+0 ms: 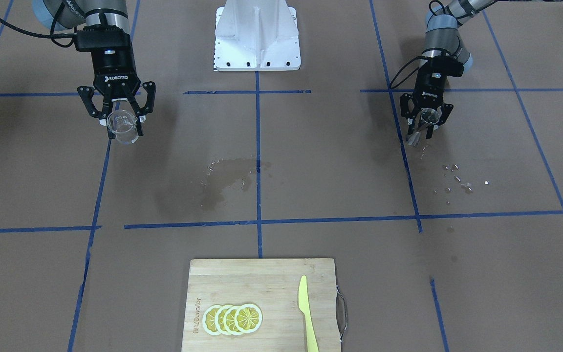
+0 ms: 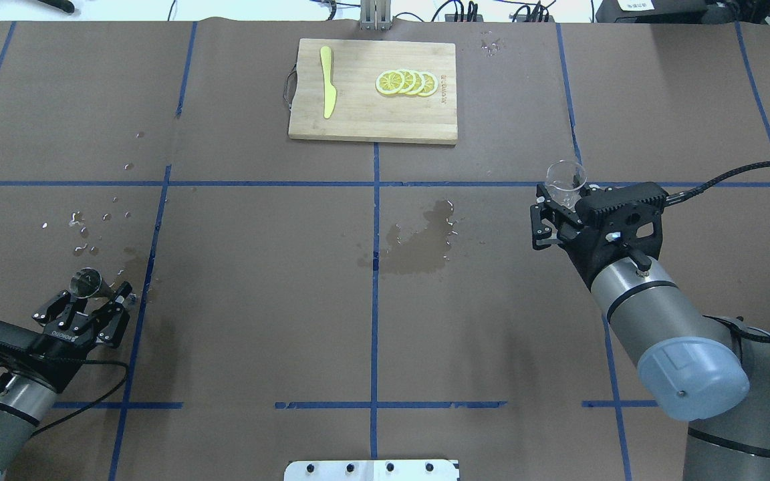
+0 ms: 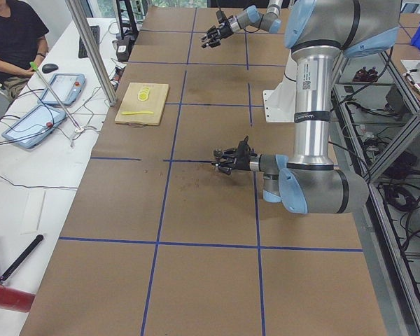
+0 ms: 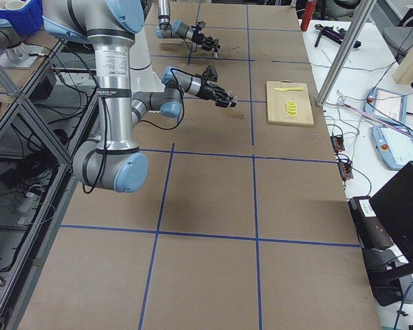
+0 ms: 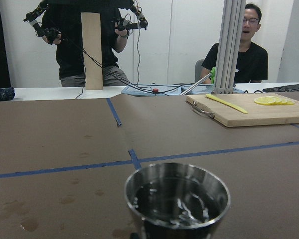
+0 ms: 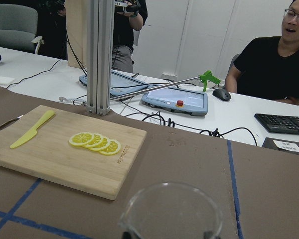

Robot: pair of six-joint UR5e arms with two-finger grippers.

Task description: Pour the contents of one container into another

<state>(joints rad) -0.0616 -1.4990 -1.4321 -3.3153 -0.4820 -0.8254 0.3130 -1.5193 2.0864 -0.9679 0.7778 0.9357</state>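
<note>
The clear glass cup (image 1: 124, 129) hangs above the table with my right gripper (image 1: 121, 117) shut on it. In the overhead view the cup (image 2: 565, 179) pokes out past the right gripper (image 2: 562, 200). Its rim (image 6: 170, 214) fills the bottom of the right wrist view, and I cannot tell if anything is in it. The silver metal jigger (image 2: 89, 282) sits between the fingers of my left gripper (image 2: 94, 297), which is opening around it low over the table. The left wrist view shows liquid in the jigger's (image 5: 177, 199) top cone. The two arms are far apart.
A wooden cutting board (image 2: 358, 113) at the far middle carries lemon slices (image 2: 406, 82) and a yellow knife (image 2: 327, 81). A wet patch (image 2: 418, 240) marks the table's middle. Droplets (image 2: 91, 227) lie near the left gripper. A seated person (image 6: 274, 59) is beyond the far edge.
</note>
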